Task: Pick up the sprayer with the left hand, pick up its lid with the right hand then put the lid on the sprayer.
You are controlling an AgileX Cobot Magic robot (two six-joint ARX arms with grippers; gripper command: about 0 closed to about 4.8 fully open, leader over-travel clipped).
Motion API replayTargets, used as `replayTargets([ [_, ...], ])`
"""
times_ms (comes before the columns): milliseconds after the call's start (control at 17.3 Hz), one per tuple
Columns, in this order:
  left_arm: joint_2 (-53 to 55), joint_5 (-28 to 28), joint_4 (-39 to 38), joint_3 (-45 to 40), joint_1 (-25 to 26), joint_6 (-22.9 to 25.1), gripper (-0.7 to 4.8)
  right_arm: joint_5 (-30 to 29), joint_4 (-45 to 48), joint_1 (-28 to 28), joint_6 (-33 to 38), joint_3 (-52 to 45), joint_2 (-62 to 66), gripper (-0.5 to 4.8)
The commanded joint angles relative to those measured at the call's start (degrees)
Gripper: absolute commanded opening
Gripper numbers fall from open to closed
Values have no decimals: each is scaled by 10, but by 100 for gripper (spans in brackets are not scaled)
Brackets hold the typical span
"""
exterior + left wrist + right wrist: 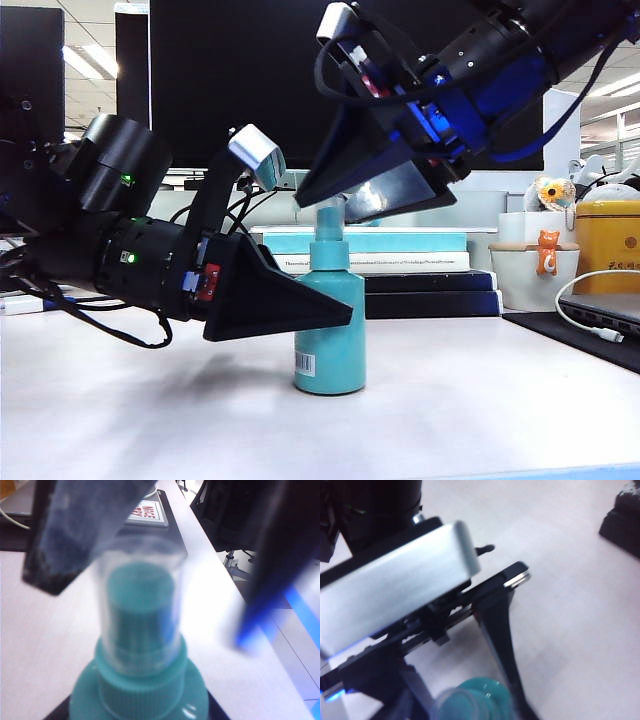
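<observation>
On the pale surface [480,400] stands the sprayer [330,340], upright, my left gripper [335,312] clamped around its body just below the shoulder. Over its nozzle sits the clear lid [140,600], and my right gripper [335,195] hangs around that lid from above, jaws parted and clear of it. Behind lie stacked books [400,265].

office: ceiling light panels [95,60], dark monitor [230,80], stacked books [400,262], desk [450,400].

Black, green-lit left arm [130,240]; blue-bodied right arm [480,70]
</observation>
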Motion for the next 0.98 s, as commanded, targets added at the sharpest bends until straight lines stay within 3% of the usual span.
replayTargets([
  [58, 5, -17, -23, -2, -1, -2, 277, 12, 42, 1, -1, 2, -3, 464],
  [231, 5, -37, -22, -2, -1, -2, 305, 12, 38, -3, -2, 2, -3, 479],
  [404, 4, -78, -19, -1, 0, -5, 479, 18, 9, -20, -14, 2, -17, 479],
  [577, 0, -92, -1, 2, 0, -32, 479, 28, -3, -34, -30, 2, -53, 479],
  [808, -58, -88, -42, 2, 1, -15, 479, 49, -35, -57, -40, 2, -100, 479],
  [923, -103, -101, -142, 2, 1, 45, 479, 48, -62, -76, -43, 2, -118, 479],
  [981, -131, -137, -221, 2, 1, 75, 479, 48, -68, -90, -43, 2, -129, 479],
])
